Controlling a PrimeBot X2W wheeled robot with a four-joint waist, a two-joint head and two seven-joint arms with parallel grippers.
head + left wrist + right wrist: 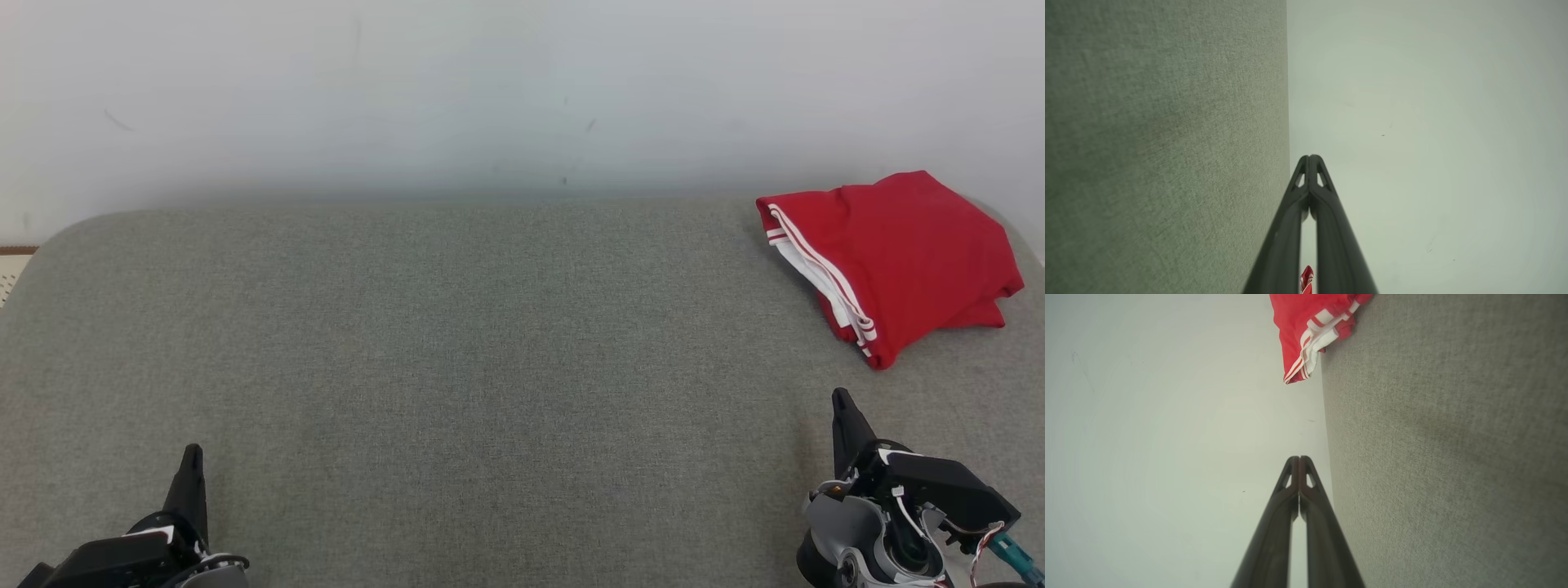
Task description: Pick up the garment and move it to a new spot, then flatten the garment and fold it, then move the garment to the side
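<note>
The garment is red with white stripes along one edge, folded into a compact stack at the far right of the grey fabric surface. Its striped edge hangs at the top of the right wrist view, and a red sliver of it peeks between the fingers in the left wrist view. My right gripper sits shut and empty at the lower right, just in front of the garment and apart from it. My left gripper rests shut and empty at the lower left, far from the garment. Fingertips meet in both wrist views.
A pale wall rises behind the grey surface. The surface's rounded far-left corner borders a strip of floor or trim.
</note>
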